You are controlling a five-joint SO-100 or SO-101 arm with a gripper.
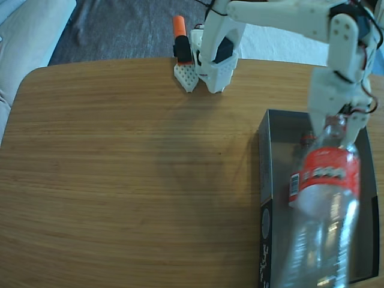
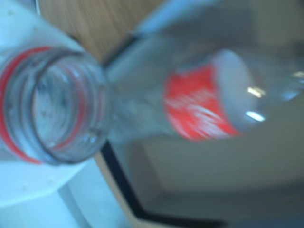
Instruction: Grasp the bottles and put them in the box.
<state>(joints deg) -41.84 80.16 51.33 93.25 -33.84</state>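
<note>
My gripper [image 1: 336, 123] is shut on the neck of a clear bottle [image 1: 324, 198] with a red label, which hangs tilted over the dark-walled box [image 1: 264, 180] at the table's right edge. In the wrist view that bottle's open mouth and red neck ring [image 2: 57, 109] fill the left side against a white finger [image 2: 28, 183]. A second bottle [image 2: 199, 102] with a red label lies inside the box [image 2: 121, 178]. In the fixed view only its neck end [image 1: 304, 146] and the barcode edge of its label show behind the held bottle. The wrist view is blurred.
The wooden table [image 1: 132, 168] stretches out to the left of the box. The arm's white base [image 1: 216, 57] and an orange-topped clamp [image 1: 182, 42] stand at the far edge. A pale cushion [image 1: 30, 30] lies beyond the table's left corner.
</note>
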